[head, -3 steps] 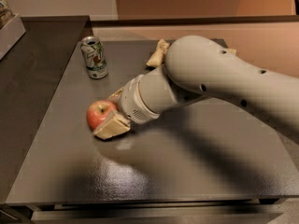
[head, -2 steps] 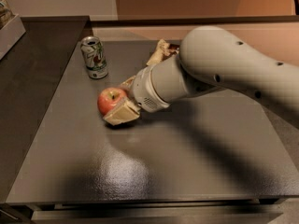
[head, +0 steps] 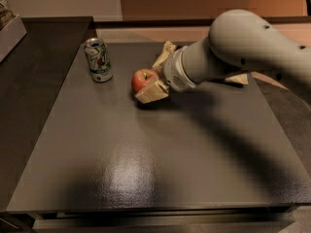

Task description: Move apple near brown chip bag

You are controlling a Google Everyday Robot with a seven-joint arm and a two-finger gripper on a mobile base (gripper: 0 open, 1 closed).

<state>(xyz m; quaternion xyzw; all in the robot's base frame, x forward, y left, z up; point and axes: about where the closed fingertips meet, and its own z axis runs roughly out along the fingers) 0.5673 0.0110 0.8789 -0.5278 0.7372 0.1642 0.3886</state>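
The red apple point(head: 142, 78) sits in my gripper point(head: 146, 85), just above the dark table point(head: 146, 169), near the centre, toward the back. The gripper is shut on the apple, and one tan finger pad point(head: 152, 93) shows below it. The brown chip bag lies right behind my arm. Only its cream crimped ends show, one point(head: 164, 55) just behind the apple and one point(head: 237, 79) to the right of the arm. Its dark body is hidden by the arm.
A green-and-white soda can point(head: 98, 59) stands upright to the left of the apple. A pale box point(head: 10, 32) sits on the counter at the far left. The table's front edge runs along the bottom of the view.
My gripper has carried the apple from the table's left-middle toward the back right, past the can, and now holds it close in front of the chip bag.
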